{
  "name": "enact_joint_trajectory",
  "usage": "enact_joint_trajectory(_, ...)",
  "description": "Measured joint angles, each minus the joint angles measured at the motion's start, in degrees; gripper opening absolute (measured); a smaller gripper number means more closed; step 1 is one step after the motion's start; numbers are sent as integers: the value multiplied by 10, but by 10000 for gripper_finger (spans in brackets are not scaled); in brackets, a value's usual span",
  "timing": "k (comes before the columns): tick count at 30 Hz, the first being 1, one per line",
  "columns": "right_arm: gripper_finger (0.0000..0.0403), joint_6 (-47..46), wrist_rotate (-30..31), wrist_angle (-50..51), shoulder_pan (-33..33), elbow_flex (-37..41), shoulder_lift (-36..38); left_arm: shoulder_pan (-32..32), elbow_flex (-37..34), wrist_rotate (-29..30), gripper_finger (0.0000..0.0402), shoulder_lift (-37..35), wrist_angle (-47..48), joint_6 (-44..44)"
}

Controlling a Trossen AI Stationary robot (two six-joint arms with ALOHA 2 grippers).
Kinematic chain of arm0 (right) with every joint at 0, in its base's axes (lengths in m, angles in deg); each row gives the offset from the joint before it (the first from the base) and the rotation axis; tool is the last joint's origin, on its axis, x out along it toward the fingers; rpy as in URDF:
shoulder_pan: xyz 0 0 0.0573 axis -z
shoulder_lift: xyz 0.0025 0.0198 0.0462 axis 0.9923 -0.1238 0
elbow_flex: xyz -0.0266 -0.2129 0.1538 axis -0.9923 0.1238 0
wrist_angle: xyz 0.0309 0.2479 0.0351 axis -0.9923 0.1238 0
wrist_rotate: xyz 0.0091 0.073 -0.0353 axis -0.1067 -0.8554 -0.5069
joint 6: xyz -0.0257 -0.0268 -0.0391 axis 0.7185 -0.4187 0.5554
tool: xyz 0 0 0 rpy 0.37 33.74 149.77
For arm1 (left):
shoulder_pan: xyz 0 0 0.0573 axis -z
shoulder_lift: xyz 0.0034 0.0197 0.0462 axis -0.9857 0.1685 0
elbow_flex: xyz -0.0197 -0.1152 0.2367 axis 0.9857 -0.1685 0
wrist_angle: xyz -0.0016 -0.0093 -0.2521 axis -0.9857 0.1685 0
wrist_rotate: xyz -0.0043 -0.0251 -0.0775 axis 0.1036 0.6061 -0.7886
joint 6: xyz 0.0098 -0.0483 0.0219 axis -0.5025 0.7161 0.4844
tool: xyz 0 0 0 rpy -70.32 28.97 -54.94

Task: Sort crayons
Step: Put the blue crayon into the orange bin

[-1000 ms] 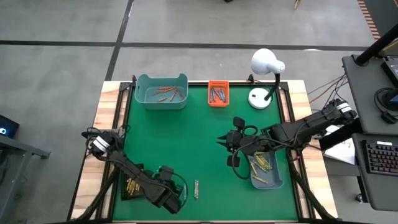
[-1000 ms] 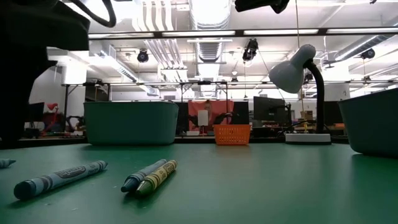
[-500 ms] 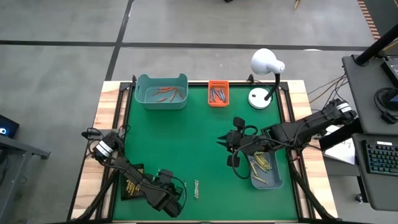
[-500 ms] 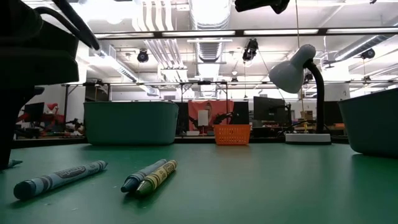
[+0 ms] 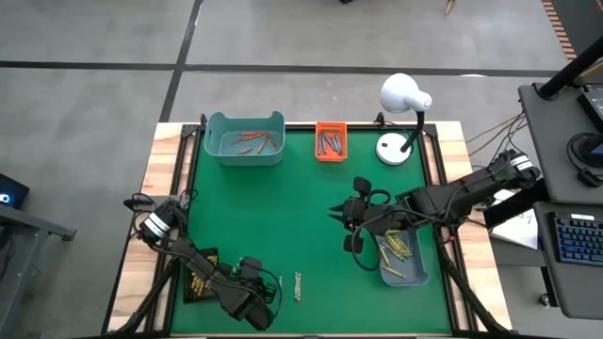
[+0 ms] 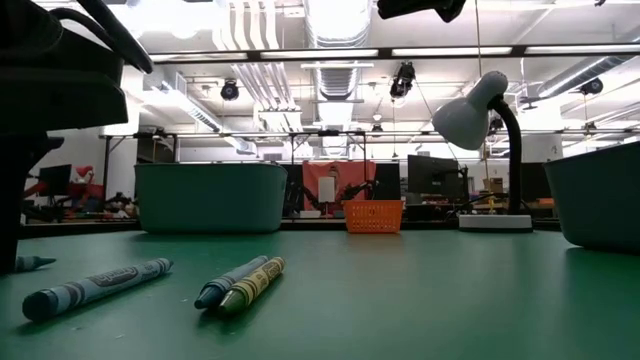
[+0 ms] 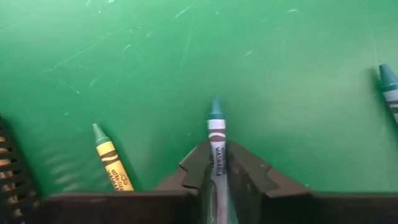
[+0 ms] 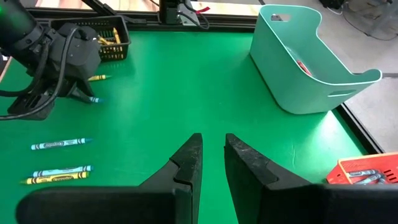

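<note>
Left wrist view: we find the left gripper [image 7: 216, 180] clamped on the thin teal-tipped paper-wrapped crayon [image 7: 216, 140] at the green mat's near-left corner, its long axis running straight fwd between the fingers, tip outward; right gripper [image 8: 211, 163], empty, sits well apart.

Bright, even light falls on my green felt table mat [image 5: 311, 217] from long ceiling strip lights [image 6: 330, 52] at twelve o'clock in the low view. Shadows under me stay soft. My own dark left arm [image 6: 50, 90] blurs at nine o'clock there; the background room looks hazy.
</note>
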State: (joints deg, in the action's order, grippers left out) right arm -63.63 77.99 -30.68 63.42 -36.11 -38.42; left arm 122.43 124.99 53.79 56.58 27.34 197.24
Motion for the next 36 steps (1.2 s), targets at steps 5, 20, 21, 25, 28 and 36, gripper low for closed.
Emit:
enact_joint_trajectory(5, 57, 5, 0, 1, 0, 0, 0, -1, -2, 31, 7, -5, 2, -38)
enact_joint_trajectory(20, 57, 35, -13, -40, 0, 27, 0, -22, -2, 463, 1, -202, -13, -375)
enact_joint_trajectory(21, 57, 46, -16, -66, 0, 34, 0, -22, -2, 482, 1, -216, -35, -424)
enact_joint_trajectory(25, 57, 92, -54, -169, 6, 58, 0, -23, -1, 535, 0, -268, -114, -606)
enact_joint_trajectory(28, 57, 114, -95, -224, 15, 69, 0, -23, -1, 549, 0, -301, -140, -694)
enact_joint_trajectory(36, 57, 130, -106, -284, 34, 78, -1, -28, -1, 553, 0, -342, -141, -823)
